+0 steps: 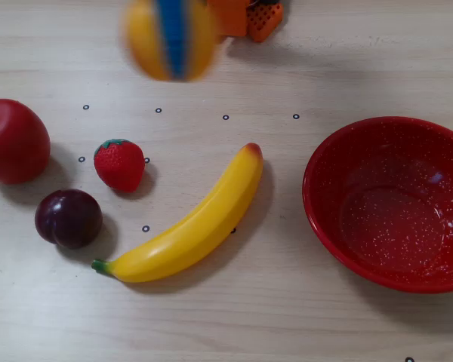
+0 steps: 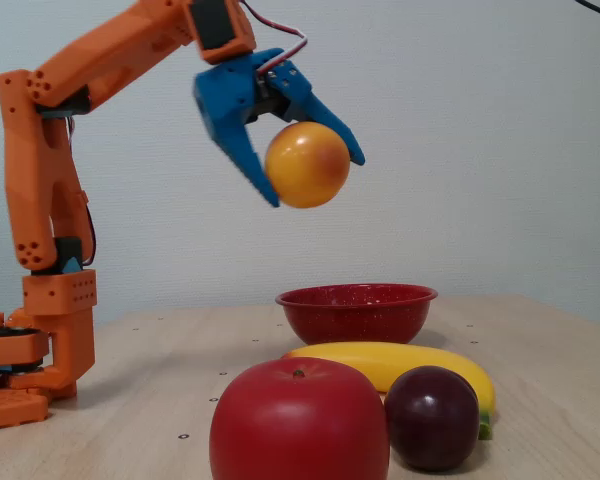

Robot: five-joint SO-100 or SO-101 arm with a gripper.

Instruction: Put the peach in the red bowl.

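Note:
The peach [image 2: 307, 164], yellow-orange with a reddish blush, hangs high in the air between the blue fingers of my gripper [image 2: 315, 175], which is shut on it. In the overhead view the peach [image 1: 145, 39] shows blurred at the top edge with a blue finger [image 1: 174, 38] across it. The red bowl [image 1: 389, 202] stands empty on the right of the table; in the fixed view the red bowl [image 2: 355, 310] sits well below the peach and a little to its right.
On the table lie a banana [image 1: 192, 222], a strawberry [image 1: 120, 164], a dark plum [image 1: 68, 217] and a big red apple [image 1: 13, 141]. The orange arm base [image 2: 35, 350] stands at the left in the fixed view.

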